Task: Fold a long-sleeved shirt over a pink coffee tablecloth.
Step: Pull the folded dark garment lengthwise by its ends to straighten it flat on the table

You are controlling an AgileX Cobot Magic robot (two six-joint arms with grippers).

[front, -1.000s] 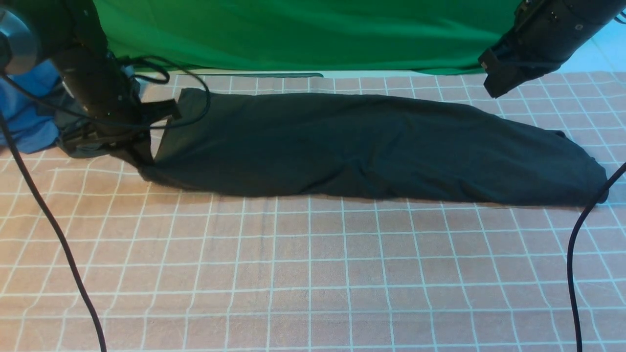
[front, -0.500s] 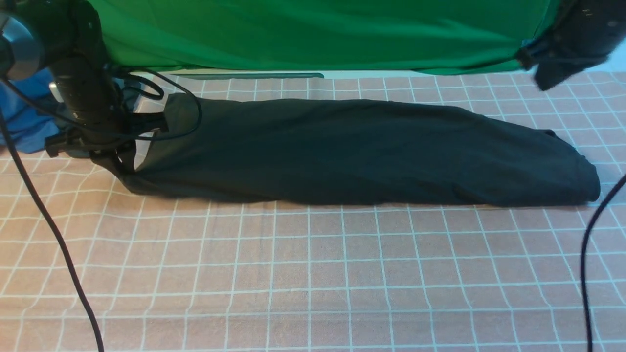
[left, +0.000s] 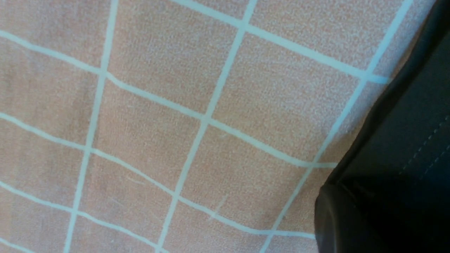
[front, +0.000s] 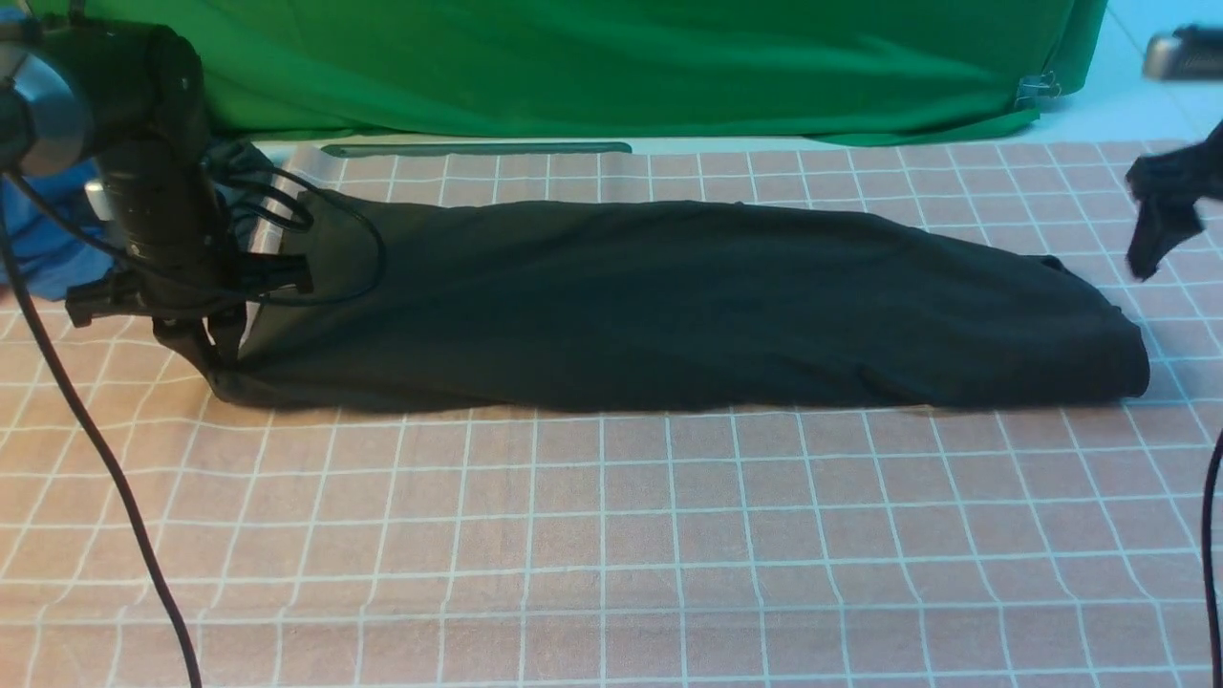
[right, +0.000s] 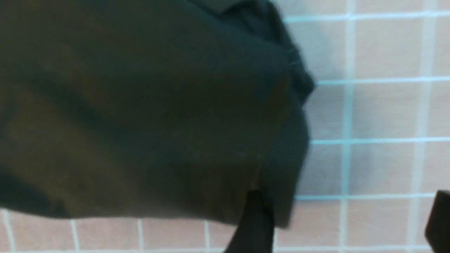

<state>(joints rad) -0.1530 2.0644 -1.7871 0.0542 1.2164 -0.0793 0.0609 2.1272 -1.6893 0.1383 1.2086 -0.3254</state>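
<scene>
- Now, at the left, your left gripper (front: 212, 346) is clamped on the left end of the shirt (front: 669, 306), that corner raised a little off the pink tablecloth (front: 611, 535).
- Across the middle, the shirt lies as a long dark band on the tablecloth, before the green cloth (front: 611, 67).
- At the right, your right gripper (front: 1158, 229) hangs beside the shirt's right end, apart from it, jaws spread wide, empty.

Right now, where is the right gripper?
Front view, far right: the right gripper, open, hangs above the long-sleeved shirt's right end, over the pink coffee tablecloth.
</scene>
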